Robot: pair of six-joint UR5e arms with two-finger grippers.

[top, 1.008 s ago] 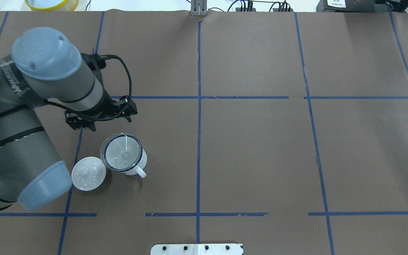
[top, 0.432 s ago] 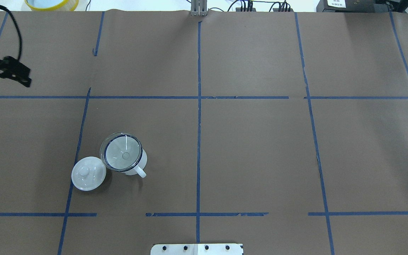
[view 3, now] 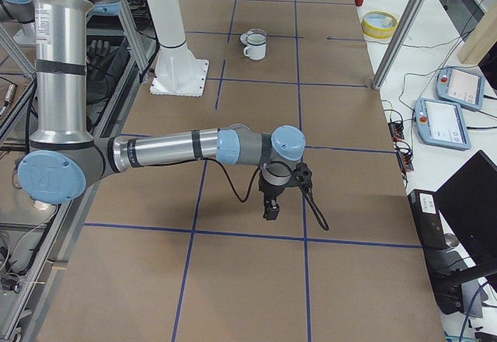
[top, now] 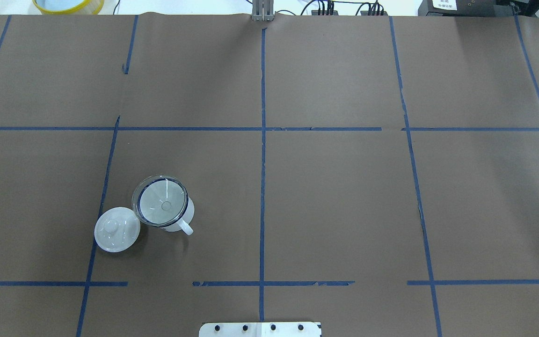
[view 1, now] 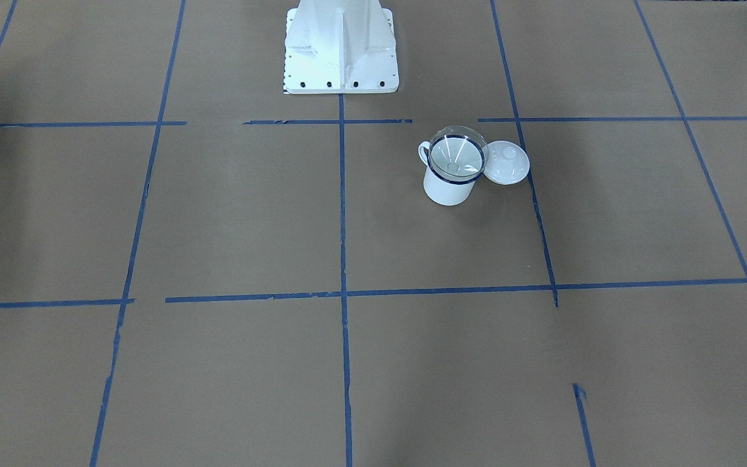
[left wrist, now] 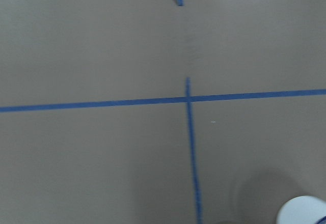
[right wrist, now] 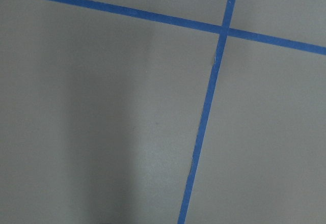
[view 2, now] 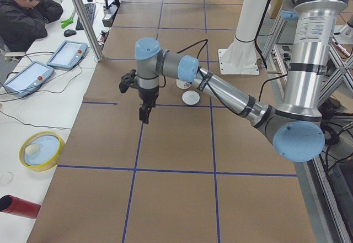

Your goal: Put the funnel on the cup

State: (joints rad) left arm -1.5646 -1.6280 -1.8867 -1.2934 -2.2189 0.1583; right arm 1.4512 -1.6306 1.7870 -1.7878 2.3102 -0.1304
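Observation:
The clear funnel (top: 163,201) sits upright in the mouth of the white mug (top: 186,213), which stands on the left part of the table. Both also show in the front view: the funnel (view 1: 456,153) on the mug (view 1: 449,191). No gripper touches them. My left gripper (view 2: 144,114) shows only in the left side view, hanging over the table away from the mug; I cannot tell if it is open or shut. My right gripper (view 3: 271,211) shows only in the right side view, far from the mug (view 3: 255,48); its state cannot be told.
A round white knobbed lid (top: 117,229) lies right beside the mug. A yellow bowl (top: 68,4) sits past the table's far edge. The robot's white base (view 1: 341,45) stands at the near edge. An operator (view 2: 25,11) and tablets are past the far edge.
My left arm has pulled back from beside the mug, moved to the far left and left the overhead view. The funnel stays on the mug, unmoved.

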